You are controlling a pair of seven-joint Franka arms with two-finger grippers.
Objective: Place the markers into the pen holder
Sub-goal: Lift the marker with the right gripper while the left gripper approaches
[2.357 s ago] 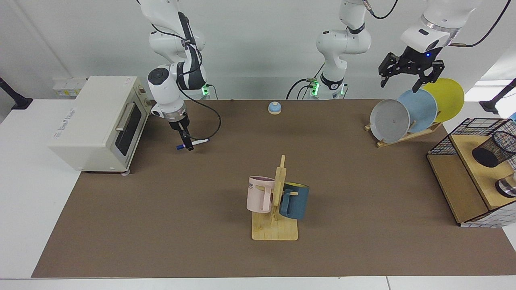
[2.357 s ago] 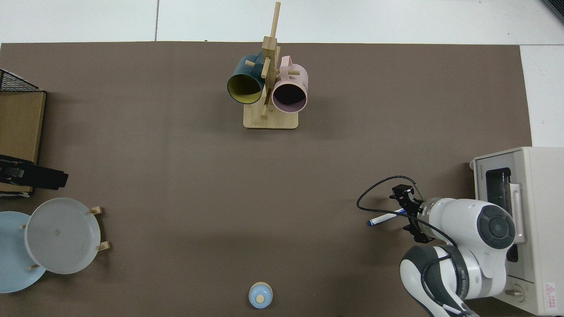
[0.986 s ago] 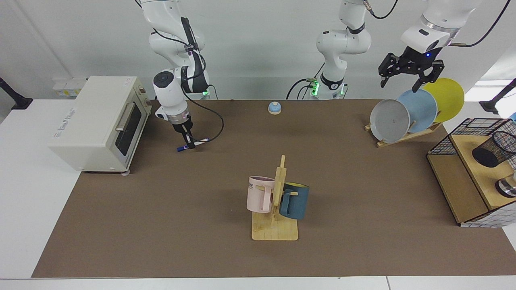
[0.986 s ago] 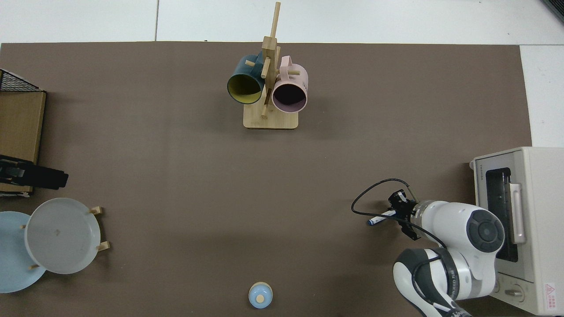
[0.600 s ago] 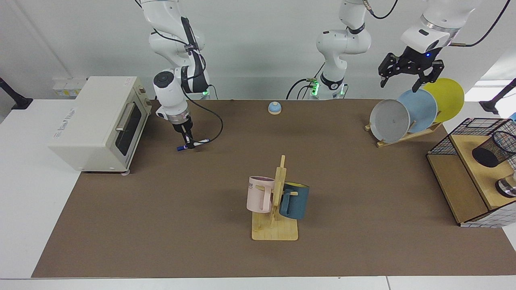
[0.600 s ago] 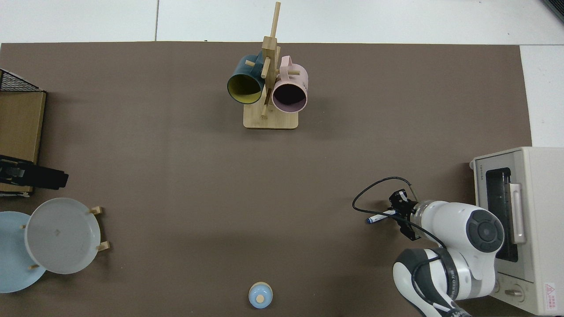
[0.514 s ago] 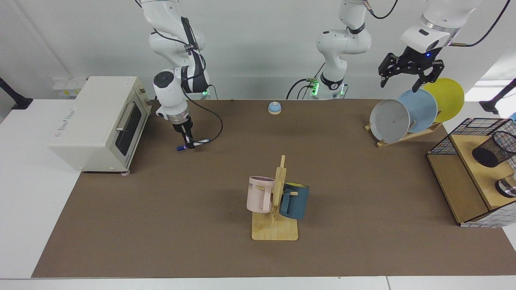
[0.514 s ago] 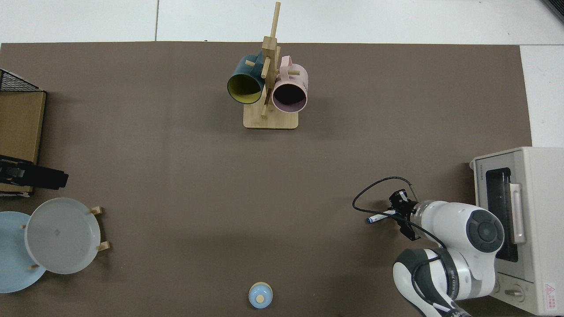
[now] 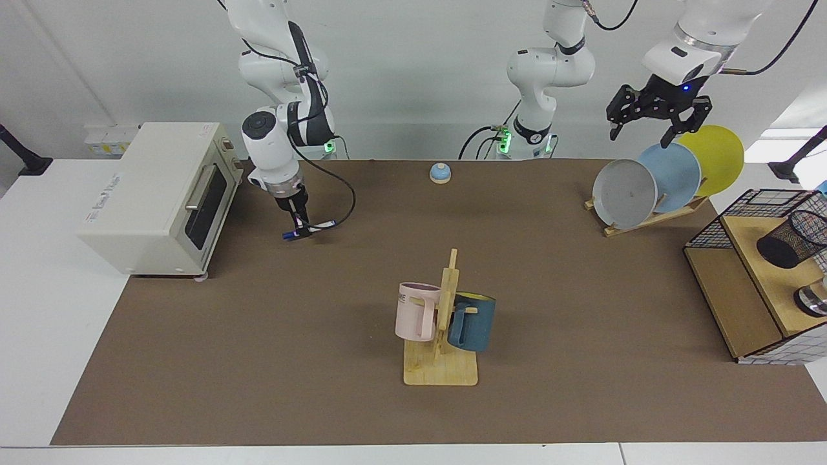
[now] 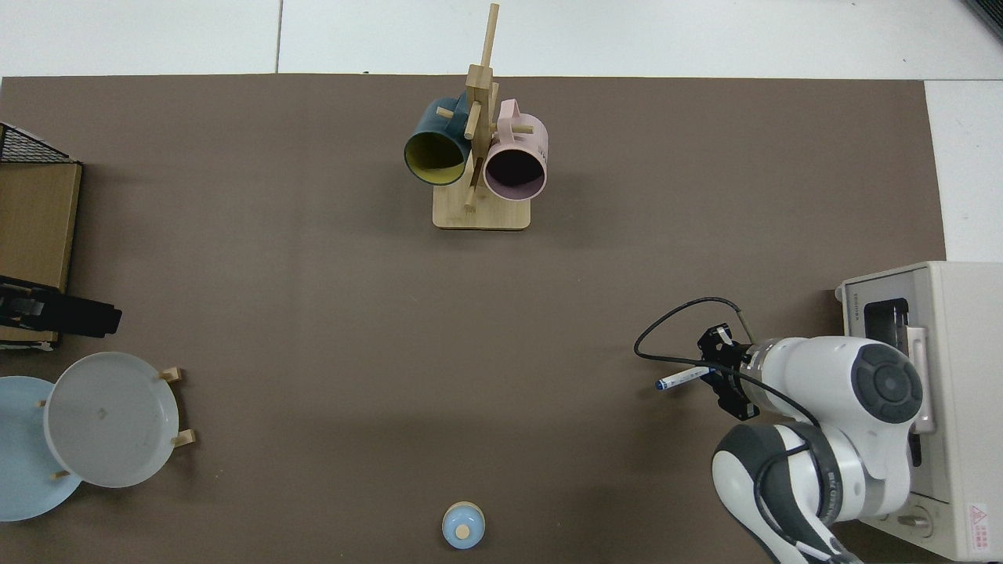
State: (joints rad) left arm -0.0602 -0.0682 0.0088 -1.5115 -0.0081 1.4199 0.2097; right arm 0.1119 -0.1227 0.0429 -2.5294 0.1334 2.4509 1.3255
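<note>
Beside the toaster oven (image 9: 155,194): right gripper (image 9: 298,227), fingers clamped on marker (image 9: 309,228), still low at the mat; not yet lifted. Pen holder (image 9: 791,240) far across. Left gripper (image 9: 651,124) waits, fingers apart.

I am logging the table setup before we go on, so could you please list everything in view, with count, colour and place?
marker: one, white with blue end, held near the toaster oven.
pen holder: one, black mesh, on the wooden shelf.
toaster oven: one, cream, facing view's left edge.
mug stand: one, wooden, centre, with a pink mug and a dark blue mug hanging.
plates: three, grey, light blue, yellow, in a wooden rack.
bell: one, blue, far edge.
wire basket: one, black, around the shelf.
metal cylinder: one, shiny, on the shelf.
right tool: shut on the marker.
left tool: open, waiting above the plates.
</note>
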